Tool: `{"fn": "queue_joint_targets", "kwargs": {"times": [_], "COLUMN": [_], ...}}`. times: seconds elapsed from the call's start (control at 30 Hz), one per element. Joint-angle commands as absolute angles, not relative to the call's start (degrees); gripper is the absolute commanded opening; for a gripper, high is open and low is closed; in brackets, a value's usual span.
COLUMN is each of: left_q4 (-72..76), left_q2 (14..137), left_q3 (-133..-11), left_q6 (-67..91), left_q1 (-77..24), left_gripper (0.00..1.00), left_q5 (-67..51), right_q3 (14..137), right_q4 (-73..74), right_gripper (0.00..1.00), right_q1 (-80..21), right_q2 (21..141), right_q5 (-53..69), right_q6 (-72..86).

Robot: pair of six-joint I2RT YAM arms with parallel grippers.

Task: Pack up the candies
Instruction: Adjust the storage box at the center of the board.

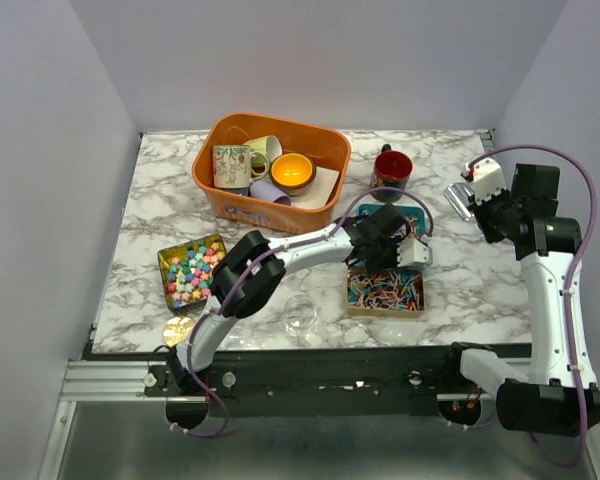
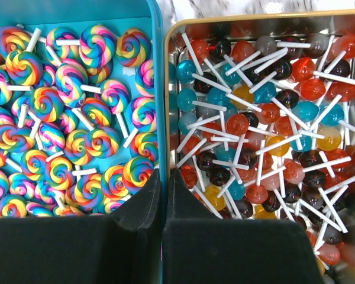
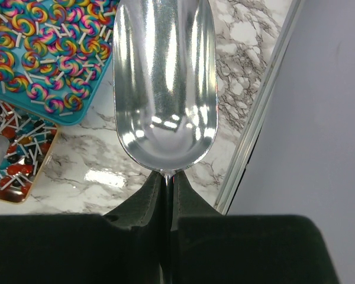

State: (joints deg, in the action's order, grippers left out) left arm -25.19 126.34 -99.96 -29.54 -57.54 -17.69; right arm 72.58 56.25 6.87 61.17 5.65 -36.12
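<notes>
Containers. An orange bin (image 1: 242, 208) at the far side of the desk (image 1: 460, 285) holds at least four cups and mugs, jumbled. One dark red mug (image 1: 392, 167) stands alone to its right. At the near left, one gold star tin (image 1: 162, 268) is filled with pastel star candies (image 1: 193, 272). One round gold disc (image 1: 178, 327) lies on the desk just in front of it.

Right of centre are two containers side by side, their walls almost touching. The teal tray (image 2: 158, 89) is packed with rainbow swirl lollipops (image 2: 65, 112). The gold-rimmed lollipop tin (image 2: 167, 106) holds round lollipops (image 2: 254, 118) in red, blue, dark and yellow, all on white sticks. There are too many pieces to count in any of the three.

Arms. The left arm (image 1: 280, 255) reaches across the desk from the near left to these two containers. The left gripper (image 2: 163, 183) points down at the seam between them. Its fingers are drawn in to a thin slit, and the right wall of the teal tray runs into that slit, so it appears clamped on the wall.

The right arm (image 1: 555, 290) stands raised near the right edge. The right gripper (image 3: 165, 180) is closed on the thin handle of one shiny metal scoop (image 3: 165, 77). The scoop's bowl points away from the wrist, above bare marble just right of the teal tray.

Count: two arms, three candy containers, one bin, one scoop.
</notes>
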Motion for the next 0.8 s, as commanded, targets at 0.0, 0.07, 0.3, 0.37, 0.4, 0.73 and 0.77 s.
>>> {"fn": "queue_joint_targets", "kwargs": {"times": [0.0, 0.07, 0.3, 0.37, 0.4, 0.73, 0.77], "left_q4": [-30.3, -30.5, -29.4, -29.4, -29.4, -32.2, -32.0], "left_q2": [127.3, 128.1, 129.6, 129.4, 128.9, 106.1, 104.1], "left_q3": [-102.1, -103.3, -106.3, -106.5, -106.3, -94.4, -91.9], "left_q6": [-42.0, -42.0, -41.7, -41.1, -40.5, -26.6, -25.6], "left_q1": [-56.0, -55.4, -54.8, -54.8, -54.8, -50.0, -48.6], "left_gripper": [0.05, 0.06, 0.14, 0.33, 0.38, 0.70, 0.75], "left_q5": [-18.9, -18.9, -19.5, -18.6, -18.2, -28.0, -28.0], "right_q3": [72.7, 72.9, 74.4, 75.4, 75.5, 76.5, 77.7], "right_q4": [57.0, 57.5, 58.9, 59.9, 60.3, 74.8, 77.6], "right_gripper": [0.01, 0.01, 0.01, 0.01, 0.01, 0.01, 0.01], "right_q1": [7.2, 7.3, 7.3, 7.3, 7.3, 7.1, 7.0], "right_q2": [60.1, 60.3, 61.9, 62.3, 62.3, 59.4, 60.3], "right_q5": [7.2, 7.4, 8.5, 9.1, 10.0, 23.5, 24.2], "right_q6": [-36.7, -36.7, -36.5, -37.1, -37.6, -61.7, -66.5]}}
